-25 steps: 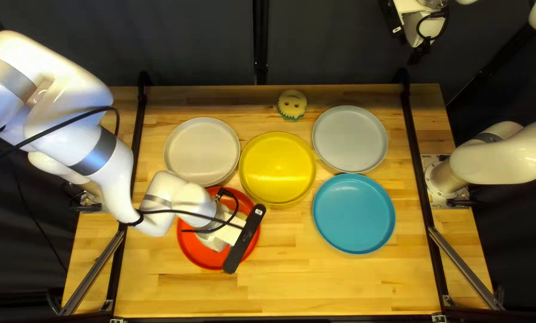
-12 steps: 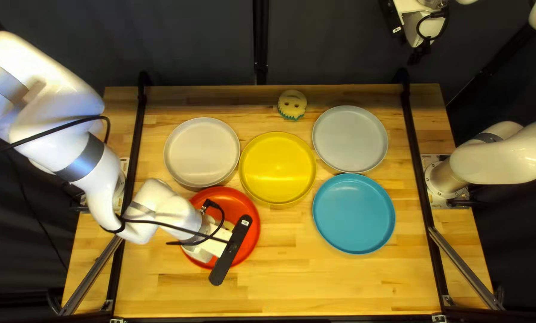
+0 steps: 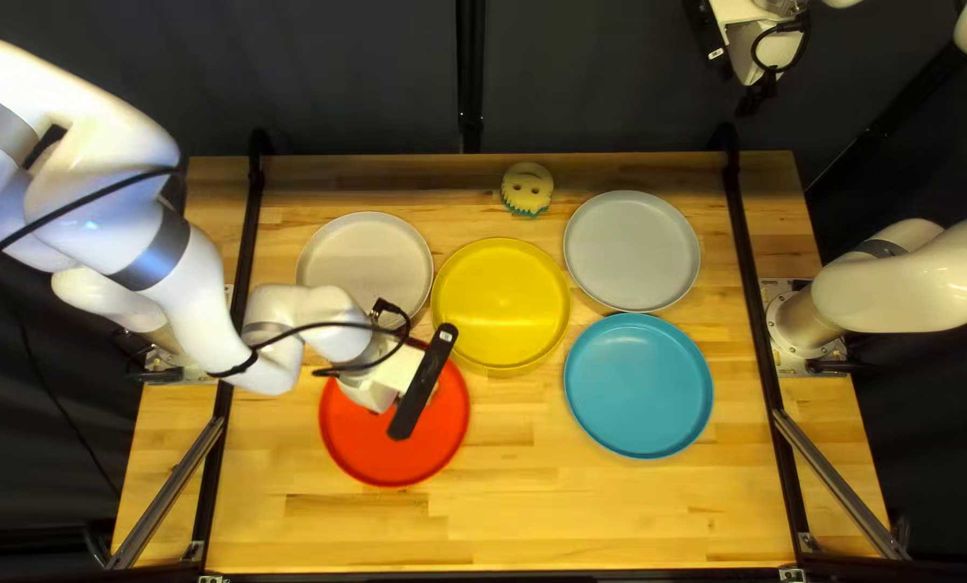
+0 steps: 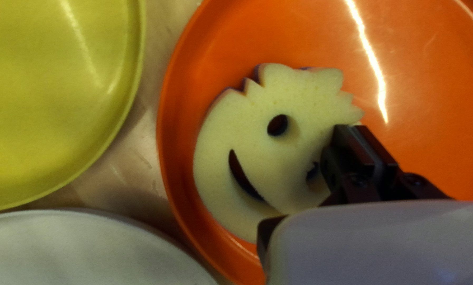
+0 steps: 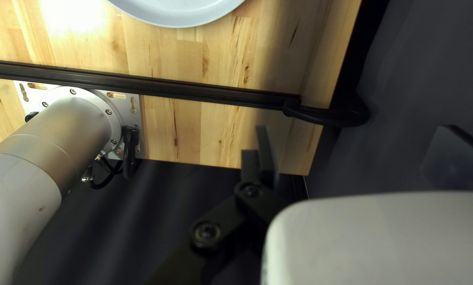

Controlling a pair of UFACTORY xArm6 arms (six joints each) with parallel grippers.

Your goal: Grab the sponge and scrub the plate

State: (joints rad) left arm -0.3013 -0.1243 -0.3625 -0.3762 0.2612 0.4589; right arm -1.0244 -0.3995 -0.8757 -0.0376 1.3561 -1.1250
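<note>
While my left pincer [image 3: 424, 383] is pinching a cream smiley-faced sponge [image 4: 294, 158] over a round red plate [image 3: 391, 448], my right pincer [image 3: 753, 103] is gaping.

Red plate [image 3: 397, 459] glossy plastic; sponge [image 4: 276, 158] on it matt, porous foam; table [image 3: 613, 513] wood; curtain [image 3: 332, 86] matt cloth.
</note>
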